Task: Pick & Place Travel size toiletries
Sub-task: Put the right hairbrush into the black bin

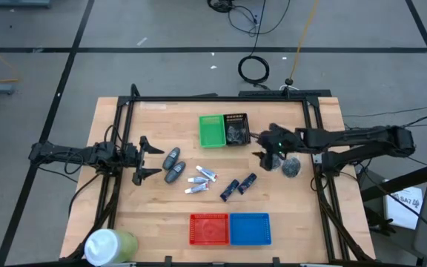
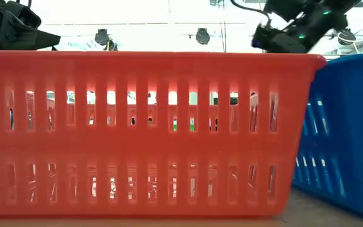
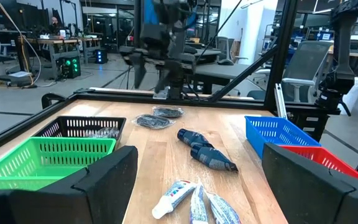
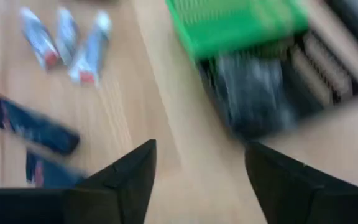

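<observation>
Two grey oval containers [image 1: 173, 165] lie side by side on the wood, just right of my left gripper [image 1: 148, 159], which is open and hovers beside them. Three white-silver tubes [image 1: 202, 179] [image 3: 191, 200] and two dark navy tubes [image 1: 239, 185] [image 3: 206, 154] lie mid-table. A grey round piece [image 1: 291, 167] rests near the right edge. My right gripper [image 1: 267, 156] [image 4: 197, 180] is open above the table, between the black tray [image 1: 236, 130] and the grey round piece, and holds nothing. The right wrist view is blurred.
A green tray [image 1: 212, 131] and the black tray, which holds grey items, stand at the far middle. A red tray [image 1: 208, 228] and a blue tray [image 1: 250, 228] sit at the near edge. A large pale green-white cylinder [image 1: 110, 245] lies at the near left corner.
</observation>
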{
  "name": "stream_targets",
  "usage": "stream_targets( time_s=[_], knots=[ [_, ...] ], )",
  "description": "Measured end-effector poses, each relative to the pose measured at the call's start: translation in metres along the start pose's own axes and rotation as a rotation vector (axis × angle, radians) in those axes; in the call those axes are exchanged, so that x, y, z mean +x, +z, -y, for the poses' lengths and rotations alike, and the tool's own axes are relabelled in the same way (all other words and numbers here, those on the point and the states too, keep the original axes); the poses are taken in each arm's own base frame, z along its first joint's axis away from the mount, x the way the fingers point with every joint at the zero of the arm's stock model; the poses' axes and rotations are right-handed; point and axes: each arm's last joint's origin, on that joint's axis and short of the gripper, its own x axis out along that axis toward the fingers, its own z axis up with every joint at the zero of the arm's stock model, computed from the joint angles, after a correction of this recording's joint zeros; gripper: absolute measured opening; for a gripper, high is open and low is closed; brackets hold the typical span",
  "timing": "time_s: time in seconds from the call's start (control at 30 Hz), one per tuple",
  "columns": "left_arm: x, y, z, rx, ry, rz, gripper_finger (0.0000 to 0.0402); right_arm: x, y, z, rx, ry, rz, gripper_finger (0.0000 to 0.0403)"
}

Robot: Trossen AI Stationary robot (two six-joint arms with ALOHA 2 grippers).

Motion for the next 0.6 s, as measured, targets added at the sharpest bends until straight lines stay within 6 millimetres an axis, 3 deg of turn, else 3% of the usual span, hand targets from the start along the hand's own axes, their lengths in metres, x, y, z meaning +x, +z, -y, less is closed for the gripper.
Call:
stream_targets(
  time_s=[0.3,0.6],
  knots=[
    [0.0,0.0,0.0,0.0,0.0,0.0,0.0337,-0.022,-0.045,0.003,0.407,-0.108,-0.447,0.0267],
    [0.0,0.0,0.0,0.0,0.0,0.0,0.0337,-0.013,-0.064,-0.013,0.437,-0.221,-0.655,0.0267]
  ],
)
